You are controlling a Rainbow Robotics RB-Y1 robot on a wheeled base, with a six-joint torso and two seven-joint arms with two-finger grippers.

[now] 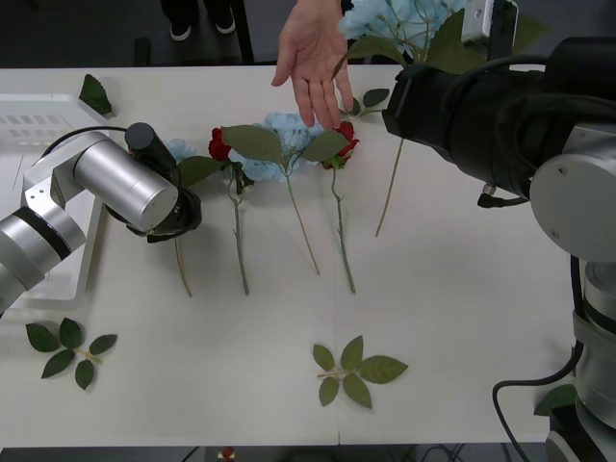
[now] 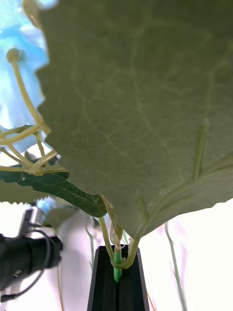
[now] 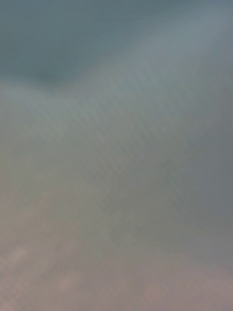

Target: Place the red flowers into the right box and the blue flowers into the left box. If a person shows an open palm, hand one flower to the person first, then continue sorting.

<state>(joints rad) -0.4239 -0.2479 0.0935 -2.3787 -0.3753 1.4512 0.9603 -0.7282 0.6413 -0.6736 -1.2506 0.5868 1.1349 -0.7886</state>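
Two red flowers lie on the white bench (image 1: 462, 318): one (image 1: 220, 144) left of centre, the other (image 1: 345, 144) right of centre, heads toward the far edge, stems running toward the robot. Between them lies a blue flower (image 1: 287, 130), its bloom under broad green leaves. A further blue flower (image 1: 179, 150) lies at the left, mostly hidden by the left arm; its stem emerges below the wrist.

Right pincer (image 2: 118, 272): raised at the far right of the bench, black fingers (image 2: 103, 284) closed narrow on the green stem of a blue flower (image 1: 380, 19), held up with bloom and large leaves above the arm. Long stem hangs down toward the bench.

The open palm (image 1: 313, 60) of the person reaches in from the far side, fingers pointing down over the bench, just left of the held bloom and above the lying flowers. Not touching any flower that I can tell.

Left pincer: wrist sits low over the bench at the left blue flower, beside the left box (image 1: 38, 125). Fingers hidden by the arm; cannot tell wide or narrow. Left wrist view is a grey blur.

Loose leaf sprigs: one (image 1: 354, 371) near centre front, one (image 1: 67, 348) front left, a single leaf (image 1: 94, 93) at the far left.
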